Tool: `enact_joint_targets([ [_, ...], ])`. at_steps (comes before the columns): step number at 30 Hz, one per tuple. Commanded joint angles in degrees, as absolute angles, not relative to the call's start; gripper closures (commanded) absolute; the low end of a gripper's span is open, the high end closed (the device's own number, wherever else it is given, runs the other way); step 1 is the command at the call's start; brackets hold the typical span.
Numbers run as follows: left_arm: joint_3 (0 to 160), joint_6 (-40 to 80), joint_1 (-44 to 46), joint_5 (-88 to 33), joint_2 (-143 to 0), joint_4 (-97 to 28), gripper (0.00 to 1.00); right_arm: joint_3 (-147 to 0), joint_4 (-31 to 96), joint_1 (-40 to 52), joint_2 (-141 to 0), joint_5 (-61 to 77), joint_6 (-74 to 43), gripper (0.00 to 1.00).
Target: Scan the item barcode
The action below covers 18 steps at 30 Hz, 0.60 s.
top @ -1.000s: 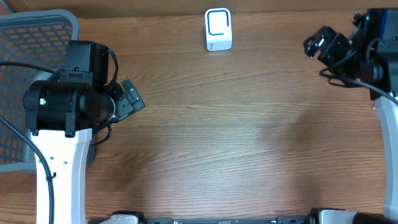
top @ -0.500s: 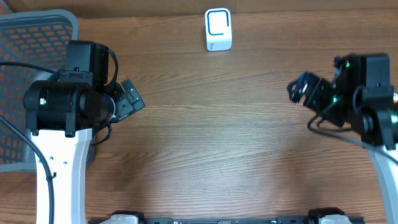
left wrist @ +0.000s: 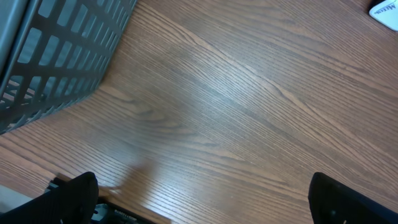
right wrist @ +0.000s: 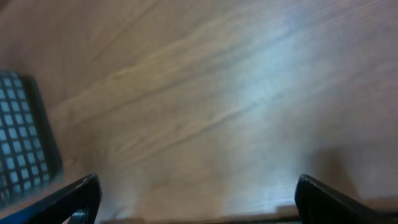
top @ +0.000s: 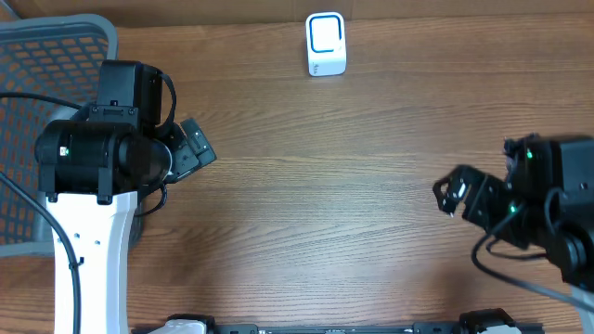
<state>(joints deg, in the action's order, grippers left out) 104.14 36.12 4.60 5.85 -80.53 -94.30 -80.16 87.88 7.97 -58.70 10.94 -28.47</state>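
Plainly, no item with a barcode shows in any view, so I cannot say where it lies; the grey mesh basket (top: pixel 32 139) at the far left is the likeliest spot, though its inside looks bare from above.

Just right of the basket, the left claw (top: pixel 197 147) hangs with its jaws spread wide and nothing between them. At the far middle of the desk (top: pixel 325 213) stands the white scanner (top: pixel 326 44), upright and well apart from both arms. At the near right, the right claw (top: pixel 449 196) is likewise spread wide and holds nothing.

The risk, as I judge it, is a grasp on nothing: with no item located, either claw could close on bare wood. The left arm sits so near the basket that a reach could shove it.

Only the overhead view shows both arms and the whole scanner. The left wrist view shows the basket's mesh wall close up and one scanner corner; the right wrist view is blurred and adds only the basket's edge.
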Motion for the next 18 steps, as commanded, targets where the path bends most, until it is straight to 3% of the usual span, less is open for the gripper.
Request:
enact_joint_targets([
  [1,103.92,37.30,4.29,6.57,-80.58,-94.26,0.00,-79.88,89.58,8.29,-58.35,10.04,-28.51,0.00],
  [18,103.92,37.30,4.29,6.57,-80.58,-94.26,0.00,-79.85,94.26,8.29,-59.11,9.58,-28.49,0.00],
])
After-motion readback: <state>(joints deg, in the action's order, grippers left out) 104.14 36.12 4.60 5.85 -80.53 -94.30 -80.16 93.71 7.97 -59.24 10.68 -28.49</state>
